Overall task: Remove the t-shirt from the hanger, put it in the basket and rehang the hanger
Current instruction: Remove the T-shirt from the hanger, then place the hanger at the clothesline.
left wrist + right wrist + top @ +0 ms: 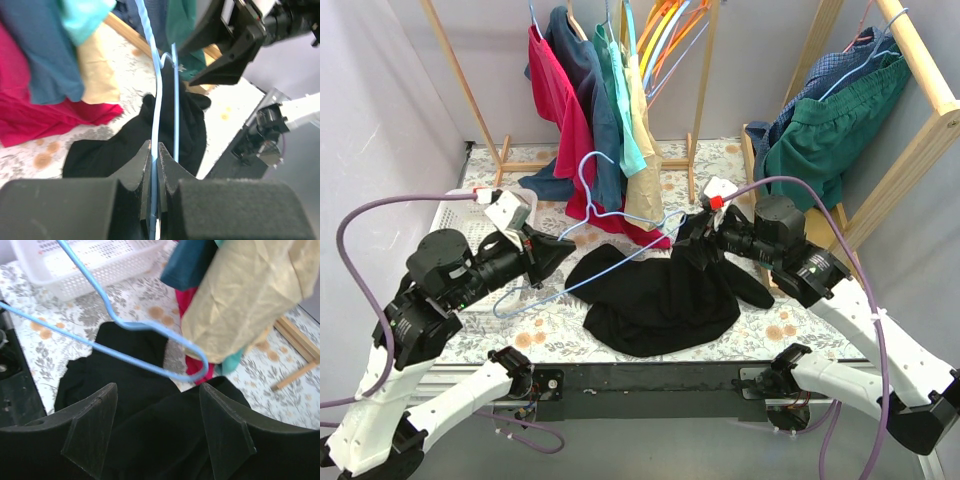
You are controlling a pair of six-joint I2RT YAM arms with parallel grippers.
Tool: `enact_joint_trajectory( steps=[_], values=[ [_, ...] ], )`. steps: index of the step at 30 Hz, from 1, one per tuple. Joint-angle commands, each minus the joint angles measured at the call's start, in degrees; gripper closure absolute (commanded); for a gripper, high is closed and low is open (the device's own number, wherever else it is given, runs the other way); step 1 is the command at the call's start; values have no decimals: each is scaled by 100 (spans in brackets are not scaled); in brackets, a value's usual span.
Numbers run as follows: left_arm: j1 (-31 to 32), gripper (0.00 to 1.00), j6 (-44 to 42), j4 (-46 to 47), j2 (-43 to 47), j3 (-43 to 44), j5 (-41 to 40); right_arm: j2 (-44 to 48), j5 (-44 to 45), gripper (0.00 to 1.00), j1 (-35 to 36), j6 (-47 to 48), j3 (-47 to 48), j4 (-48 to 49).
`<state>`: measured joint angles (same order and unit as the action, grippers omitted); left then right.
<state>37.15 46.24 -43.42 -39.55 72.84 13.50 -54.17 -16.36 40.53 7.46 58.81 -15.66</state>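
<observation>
A black t-shirt [655, 300] lies crumpled on the flowered table. A light blue wire hanger [588, 195] is tilted above it, bare, with its lower bar running over the cloth. My left gripper [535, 262] is shut on the hanger's wire [158, 100], which is pinched between its jaws [154, 147]. In that view the shirt [100, 150] lies below. My right gripper [695, 240] hovers open over the shirt's right side. In the right wrist view the jaws [157, 386] stand wide apart over black cloth [130, 405], holding nothing, with the hanger's end loop [100, 347] ahead of them.
A white plastic basket [455, 215] sits at the left of the table. A wooden rack with several hung garments [600, 100] stands at the back, their hems reaching the table. A second rack with green and blue clothes [830, 120] stands at the right.
</observation>
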Motion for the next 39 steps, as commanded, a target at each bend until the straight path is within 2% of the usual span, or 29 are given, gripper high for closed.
enact_joint_trajectory(
  steps=[1, 6, 10, 14, 16, 18, 19, 23, 27, 28, 29, 31, 32, 36, 39],
  values=[
    [-32, 100, -115, -369, 79, 379, -426, 328, 869, 26, 16, 18, -237, -60],
    [-32, 100, -97, -510, 298, 722, -944, 504, 1179, 27, 7, -201, -572, -78],
    [-32, 100, -132, -475, 176, 1311, -2182, 513, 986, 27, -2, -272, -660, 37],
    [-41, 100, -334, 94, -157, 1821, -3482, 390, 880, 27, 16, -298, -572, 28],
    [-41, 100, -519, 350, -569, 1997, -4334, 355, 810, 27, 7, -316, -554, 45],
    [-41, 100, -791, 623, -895, 2181, -4714, 328, 784, 27, 7, -342, -572, 45],
    [-41, 100, -870, 789, -1253, 2225, -5168, 320, 731, 28, 7, -360, -581, 46],
    [-41, 100, -1493, 1799, -2134, 2506, -5936, 311, 573, 28, 7, -473, -634, 98],
    [-154, 100, -1556, 1723, -3171, 3402, -6131, 319, 406, 28, 16, -544, -686, 186],
    [-225, 100, -1426, 1549, -3417, 3926, -6044, 320, 336, 28, 16, -544, -695, 204],
    [-530, 100, -1233, 1121, -3758, 4122, -5895, 328, 309, 28, 16, -544, -695, 221],
    [-944, 100, -741, 828, -3928, 4370, -5387, 328, 222, 28, 7, -553, -695, 239],
    [-1381, 100, -600, 748, -3911, 4327, -4914, 328, 204, 28, 16, -553, -686, 239],
    [-1772, 100, -432, 1001, -3666, 3809, -4182, 328, 186, 28, 16, -544, -704, 248],
    [-2053, 100, -458, 1072, -3761, 3764, -3961, 293, 177, 28, 7, -527, -704, 256]
  ],
)
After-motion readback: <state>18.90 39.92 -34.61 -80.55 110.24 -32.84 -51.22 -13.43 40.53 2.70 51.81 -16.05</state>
